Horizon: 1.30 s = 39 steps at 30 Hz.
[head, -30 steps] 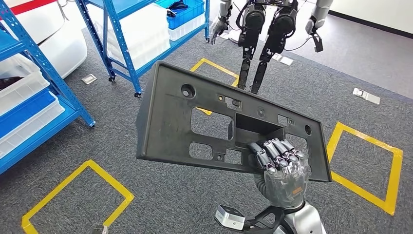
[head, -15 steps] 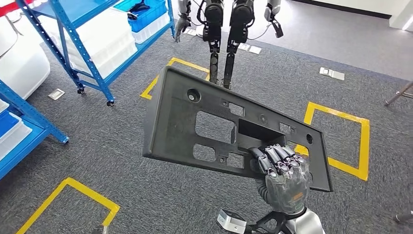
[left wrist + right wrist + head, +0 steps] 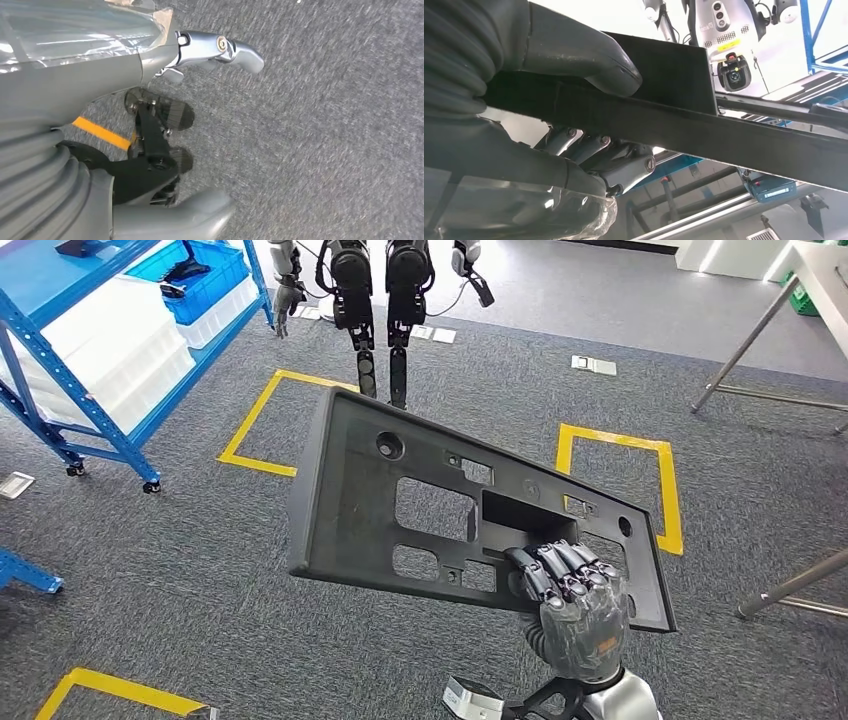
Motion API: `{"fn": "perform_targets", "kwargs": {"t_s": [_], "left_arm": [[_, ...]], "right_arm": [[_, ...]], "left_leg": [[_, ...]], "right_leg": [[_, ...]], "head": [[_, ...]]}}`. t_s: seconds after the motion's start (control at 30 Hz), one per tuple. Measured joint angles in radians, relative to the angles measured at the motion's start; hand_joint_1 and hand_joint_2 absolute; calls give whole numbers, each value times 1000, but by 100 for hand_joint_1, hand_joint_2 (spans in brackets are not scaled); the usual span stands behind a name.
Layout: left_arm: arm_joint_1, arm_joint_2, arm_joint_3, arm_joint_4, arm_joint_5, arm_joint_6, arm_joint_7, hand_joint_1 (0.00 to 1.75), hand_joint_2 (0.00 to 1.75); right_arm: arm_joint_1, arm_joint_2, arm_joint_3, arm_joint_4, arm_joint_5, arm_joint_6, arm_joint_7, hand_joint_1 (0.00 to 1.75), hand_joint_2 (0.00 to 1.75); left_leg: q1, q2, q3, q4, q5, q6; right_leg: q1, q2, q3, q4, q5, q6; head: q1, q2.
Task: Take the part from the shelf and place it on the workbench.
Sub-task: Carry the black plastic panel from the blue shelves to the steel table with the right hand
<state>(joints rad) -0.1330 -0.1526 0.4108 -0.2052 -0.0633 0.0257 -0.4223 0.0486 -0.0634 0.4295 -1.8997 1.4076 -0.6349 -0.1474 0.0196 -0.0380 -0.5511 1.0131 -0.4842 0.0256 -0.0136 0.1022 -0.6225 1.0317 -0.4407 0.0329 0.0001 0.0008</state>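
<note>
Grey carpet; black perforated part (image 3: pixel 400 500).

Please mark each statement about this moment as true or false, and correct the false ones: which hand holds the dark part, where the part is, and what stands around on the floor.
1. The right robot hand grips the black plastic part at its lower edge. True.
2. The part lies flat on a workbench. False: it is held up in the air above the grey carpet.
3. The left robot hand holds a blue bin. False: it holds nothing, and carpet lies beyond it.
4. Yellow tape squares mark the floor. True.
5. Another robot stands beyond the part. True.
6. The blue shelf is on the right side of the head view. False: it is on the left.
</note>
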Motion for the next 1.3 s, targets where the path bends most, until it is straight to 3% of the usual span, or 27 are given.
{"fn": "perform_targets", "kwargs": {"t_s": [0.07,0.1,0.17,0.2,0.23,0.3,0.37,0.43,0.47,0.53,0.6,0.67,0.7,0.73,0.77,0.8,0.87,0.93,1.0,1.07,1.13,1.2,1.23,1.27,1.3], "left_arm": [[-2,-2,0,0,0,1,0,0,175],[-2,-3,1,0,0,2,0,0,175],[-1,-4,2,0,2,6,-1,0,175],[-1,-5,3,0,3,7,-2,0,175],[-2,-5,4,0,3,9,-3,0,175],[-2,-7,6,0,4,10,-5,0,175],[-3,-7,8,0,4,12,-6,0,175],[-4,-10,11,0,4,13,-7,0,175],[-5,-11,11,0,5,13,-7,0,175],[-7,-13,12,0,5,15,-8,0,175],[-6,-13,13,0,5,26,-12,0,175],[-4,-14,14,1,3,54,-21,0,175],[-3,-14,14,1,2,72,-28,0,175],[-2,-14,14,1,1,87,-36,0,175],[-1,-14,14,1,-1,91,-44,0,175],[-1,-12,15,1,-3,84,-52,0,175],[1,-8,15,1,-5,56,-65,0,175],[4,-4,15,1,-1,31,-70,0,175],[6,-3,15,1,4,18,-71,0,175],[6,-3,16,1,9,12,-72,0,175],[8,-1,17,1,10,10,-73,0,175],[10,1,20,1,11,8,-72,0,175],[10,1,21,1,10,6,-71,0,175],[10,2,21,1,10,4,-70,0,175],[9,2,21,1,10,1,-69,0,175]], "right_arm": [[-1,-5,0,0,-3,0,-5,175,175],[-2,-7,0,0,-4,0,-9,175,175],[-1,-11,0,0,-9,0,-16,175,175],[0,-13,0,1,-12,0,-20,175,175],[0,-15,0,1,-14,0,-23,175,175],[0,-17,0,1,-16,0,-27,175,175],[-1,-18,0,0,-17,0,-29,175,175],[0,-20,-1,0,-18,0,-30,175,175],[1,-21,-1,0,-18,0,-30,175,175],[0,-21,-2,-1,-18,-1,-31,175,175],[-1,-21,-2,-1,-21,-1,-35,175,175],[0,-21,-3,0,-24,-1,-45,175,175],[1,-21,-3,0,-26,-1,-52,175,175],[2,-21,-4,0,-30,-1,-61,175,175],[3,-21,-4,0,-35,-1,-70,175,175],[3,-21,-5,0,-42,-1,-81,175,175],[1,-20,-8,1,-56,-1,-102,175,175],[-1,-18,-11,4,-69,-1,-122,175,175],[-1,-14,-17,8,-82,-1,-143,175,175],[-5,-11,-25,13,-92,-1,-161,175,175],[-13,-7,-31,18,-97,-1,-173,175,175],[-18,-2,-38,25,-98,-1,-180,175,175],[-17,0,-42,28,-99,-1,-183,175,175],[-17,2,-47,31,-99,-1,-187,175,175],[-17,4,-52,33,-98,-1,-190,175,175]], "left_leg": [[-1,25,2,-7,5,13],[-2,39,2,-7,5,16],[-5,67,2,-7,3,17],[-5,80,2,-7,2,16],[-5,93,4,-7,0,14],[-8,115,10,-6,-6,6],[-13,133,17,-5,-14,-7],[-13,152,24,-9,-20,-18],[-10,153,27,-8,-23,-24],[-3,112,14,30,-53,-34],[0,57,-26,121,-108,-38],[0,40,-84,233,-156,-39],[0,38,-107,270,-163,-40],[0,36,-121,288,-156,-39],[0,34,-115,262,-127,-38],[1,25,-92,203,-86,-35],[4,-15,-37,68,-18,-30],[3,-38,-14,10,-1,-25],[-3,-17,-9,2,3,-13],[-5,6,-4,-9,11,4],[-7,31,-2,-14,14,15],[-10,58,-4,-14,12,17],[-10,72,-4,-13,12,17],[-10,85,-4,-13,11,16],[-10,97,-3,-13,9,14]], "right_leg": [[0,-61,-46,92,-44,-3],[-1,-78,-80,159,-74,-4],[-4,-88,-131,262,-108,4],[-6,-91,-129,263,-103,12],[-9,-97,-106,223,-86,21],[-9,-138,-26,80,-38,32],[-2,-168,21,-7,-11,24],[6,-154,23,-18,-6,7],[2,-142,24,-20,-4,0],[-7,-119,28,-26,1,-17],[-9,-103,31,-28,3,-29],[-6,-85,31,-28,2,-32],[-4,-73,32,-28,2,-32],[-3,-59,32,-27,2,-33],[-2,-45,34,-27,1,-32],[-2,-31,36,-26,1,-32],[1,-7,36,-23,1,-30],[4,12,29,-21,2,-23],[3,27,20,-22,6,-10],[3,-11,-2,11,-10,-4],[3,-69,-55,116,-58,-7],[-1,-86,-118,243,-104,-4],[-3,-89,-130,271,-110,2],[-6,-93,-122,258,-101,10],[-9,-100,-91,203,-79,19]], "head": [[4,0],[5,0],[6,0],[6,0],[6,0],[6,0],[6,0],[5,0],[4,0],[1,0],[-5,0],[-7,0],[-7,0],[-7,0],[-7,0],[-7,0],[-7,0],[-6,0],[-6,0],[-4,0],[0,0],[2,0],[2,0],[2,0],[2,0]]}}
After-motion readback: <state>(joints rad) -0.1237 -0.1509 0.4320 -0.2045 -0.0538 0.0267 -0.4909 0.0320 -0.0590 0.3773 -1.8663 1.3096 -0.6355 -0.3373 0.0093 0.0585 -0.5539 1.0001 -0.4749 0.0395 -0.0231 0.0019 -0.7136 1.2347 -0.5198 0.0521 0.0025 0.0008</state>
